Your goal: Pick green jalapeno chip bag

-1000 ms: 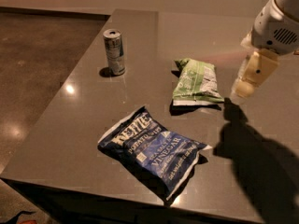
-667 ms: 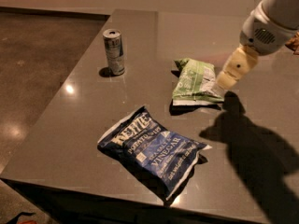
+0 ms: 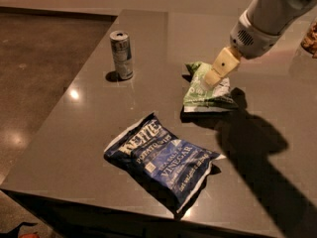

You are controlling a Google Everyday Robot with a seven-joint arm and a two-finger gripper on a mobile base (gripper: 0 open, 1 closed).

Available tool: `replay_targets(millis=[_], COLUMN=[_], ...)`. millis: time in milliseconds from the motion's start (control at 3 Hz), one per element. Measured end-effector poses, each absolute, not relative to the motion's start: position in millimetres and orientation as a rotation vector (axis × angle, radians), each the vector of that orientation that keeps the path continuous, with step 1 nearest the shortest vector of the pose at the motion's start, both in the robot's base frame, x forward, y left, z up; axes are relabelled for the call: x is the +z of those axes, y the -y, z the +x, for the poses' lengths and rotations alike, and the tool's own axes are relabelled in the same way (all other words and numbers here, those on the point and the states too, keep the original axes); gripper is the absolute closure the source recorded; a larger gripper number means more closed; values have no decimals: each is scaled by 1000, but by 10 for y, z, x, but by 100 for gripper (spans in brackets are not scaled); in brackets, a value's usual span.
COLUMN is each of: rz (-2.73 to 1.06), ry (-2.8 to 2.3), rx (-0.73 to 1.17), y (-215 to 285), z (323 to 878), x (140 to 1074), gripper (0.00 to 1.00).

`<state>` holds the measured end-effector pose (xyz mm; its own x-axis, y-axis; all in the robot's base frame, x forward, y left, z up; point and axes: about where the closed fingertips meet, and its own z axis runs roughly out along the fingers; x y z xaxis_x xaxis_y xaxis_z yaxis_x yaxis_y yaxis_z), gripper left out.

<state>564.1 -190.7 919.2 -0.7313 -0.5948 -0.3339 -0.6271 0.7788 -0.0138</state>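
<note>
Dark, glossy counter [image 3: 74, 148] beside a brown floor; the green jalapeno chip bag [image 3: 205, 90] lies flat right of its middle; the robot arm [image 3: 267, 19] reaches down from the upper right, its tan jaws over the bag's upper part; whether they are spread or pressed together I cannot tell; a blue Kettle salt-and-vinegar chip bag [image 3: 161, 160] lies nearer the front edge; a slim silver can [image 3: 121, 53] stands upright, well apart to the left.

Gripper [image 3: 210, 79] over the green jalapeno chip bag [image 3: 204, 97] — blue Kettle bag [image 3: 161, 160] and can [image 3: 121, 53] well apart
</note>
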Motion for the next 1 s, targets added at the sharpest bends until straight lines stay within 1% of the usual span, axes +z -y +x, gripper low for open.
replay_targets(millis=[667, 1000], rz=[-744, -712], ry=[-2743, -2758], rx=[245, 271], y=[1586, 1491], z=[5996, 6084], x=[8840, 8725], gripper=[0, 3])
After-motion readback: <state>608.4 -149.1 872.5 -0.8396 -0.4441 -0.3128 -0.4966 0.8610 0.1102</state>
